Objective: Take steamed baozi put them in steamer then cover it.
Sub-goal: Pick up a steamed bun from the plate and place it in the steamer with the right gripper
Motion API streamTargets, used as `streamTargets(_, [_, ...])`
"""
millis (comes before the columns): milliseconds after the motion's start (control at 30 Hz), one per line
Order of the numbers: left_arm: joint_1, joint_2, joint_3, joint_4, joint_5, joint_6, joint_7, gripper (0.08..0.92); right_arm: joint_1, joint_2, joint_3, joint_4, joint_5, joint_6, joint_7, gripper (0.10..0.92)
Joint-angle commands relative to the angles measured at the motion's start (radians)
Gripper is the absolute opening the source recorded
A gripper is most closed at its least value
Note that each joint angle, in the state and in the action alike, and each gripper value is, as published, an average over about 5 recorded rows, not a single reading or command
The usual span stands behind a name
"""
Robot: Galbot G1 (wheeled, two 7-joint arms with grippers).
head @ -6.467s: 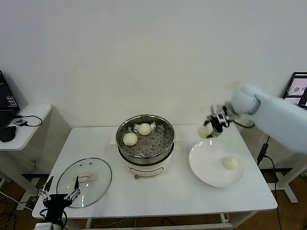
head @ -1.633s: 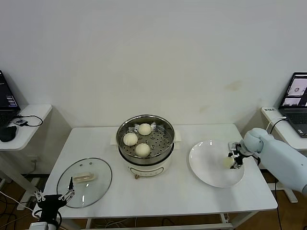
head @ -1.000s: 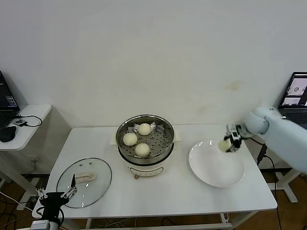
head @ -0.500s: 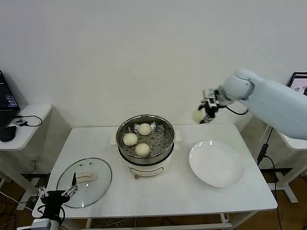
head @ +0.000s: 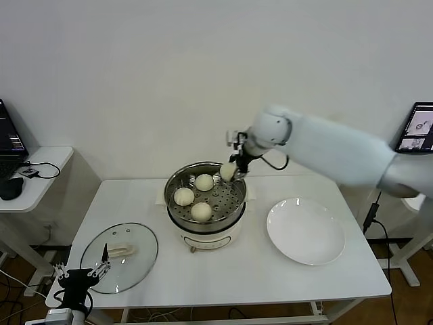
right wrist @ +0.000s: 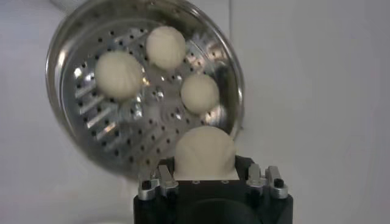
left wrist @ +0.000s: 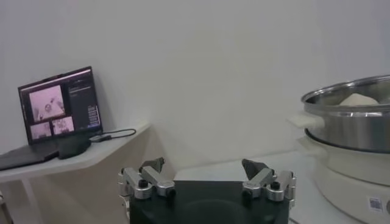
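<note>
The steel steamer stands mid-table on its white base with three baozi inside. My right gripper is shut on a fourth baozi, held just above the steamer's back right rim. The right wrist view looks down past this held baozi in the right gripper onto the perforated floor and the three buns. The glass cover lies flat on the table at the front left. My left gripper waits open above the table's front left corner, beside the cover.
An empty white plate lies to the right of the steamer. A side table with a laptop stands to the left, and another screen shows at the far right. The steamer's wall rises well to the right of the left gripper.
My right arm has lifted the baozi off the plate and carried it left to above the steamer's rim. The plate is now empty. The left arm has barely moved.
</note>
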Motion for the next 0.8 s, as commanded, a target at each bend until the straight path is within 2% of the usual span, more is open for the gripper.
streamTargets(33, [0.001, -0.001, -0.002, -0.002, 0.0, -0.001, 0.0, 0.823, -0.104, 0.108, -0.017, -0.055, 0.014, -0.08, 0.079, 0.619])
streamTargets(500, [-0.008, 0.001, -0.003, 0.008, 0.0, -0.001, 0.0, 0.823, -0.144, 0.111, -0.009, -0.088, -0.08, -0.091, 0.06, 0.619])
streamTargets(800, [-0.007, 0.001, -0.004, 0.005, 0.0, -0.001, 0.0, 0.823, -0.148, 0.093, 0.013, -0.079, -0.091, -0.082, 0.039, 0.625])
